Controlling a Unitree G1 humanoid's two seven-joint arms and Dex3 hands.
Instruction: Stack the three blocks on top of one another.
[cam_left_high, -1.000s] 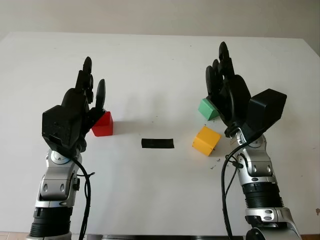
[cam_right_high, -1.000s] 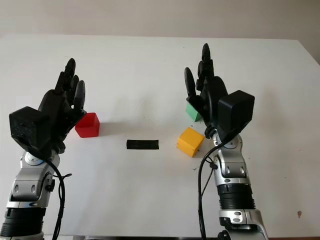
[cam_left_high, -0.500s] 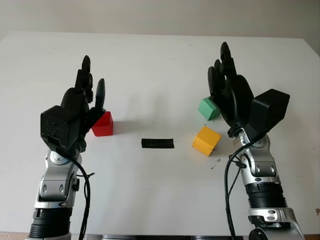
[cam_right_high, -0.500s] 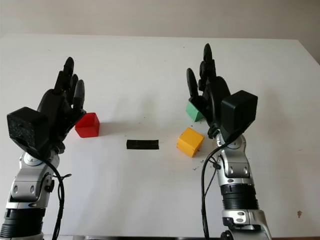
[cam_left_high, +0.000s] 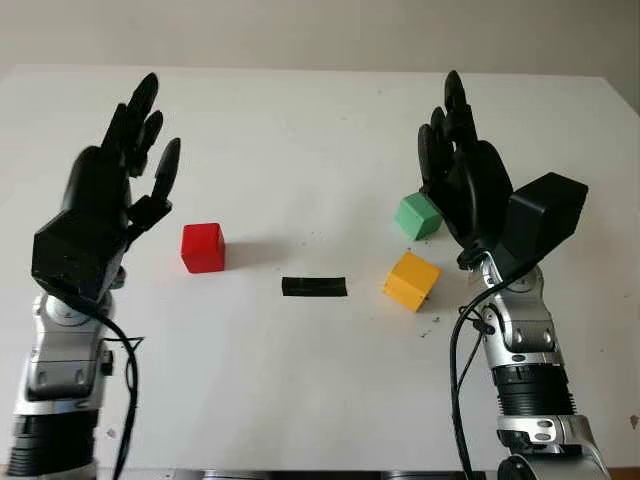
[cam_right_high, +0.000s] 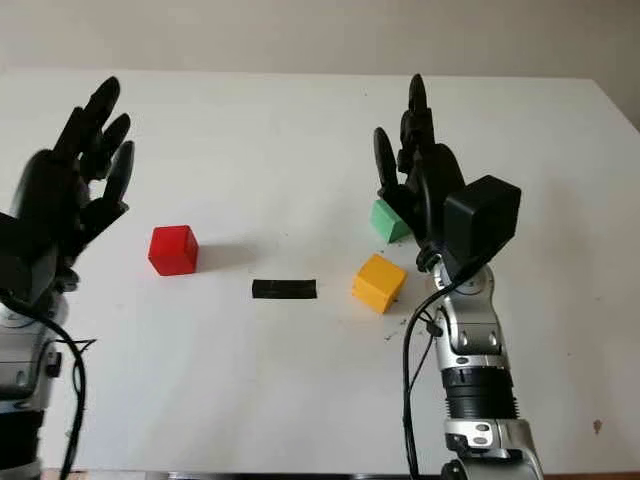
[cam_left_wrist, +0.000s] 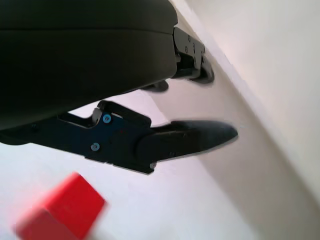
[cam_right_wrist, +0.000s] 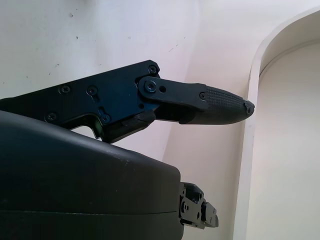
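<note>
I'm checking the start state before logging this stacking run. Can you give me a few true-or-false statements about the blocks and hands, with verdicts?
1. The red block stands alone on the white table. True.
2. The yellow block sits on top of the green block. False: both lie on the table, one behind the other and apart.
3. The left hand holds the red block. False: it is open, raised beside the block.
4. The right hand is open, next to the green block. True.
5. A black strip lies between the red and yellow blocks. True.

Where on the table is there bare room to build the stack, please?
Bare table lies between the red block and black tape strip, and along the near edge. It is crowded by the right hand, where the green block and yellow block sit.
</note>
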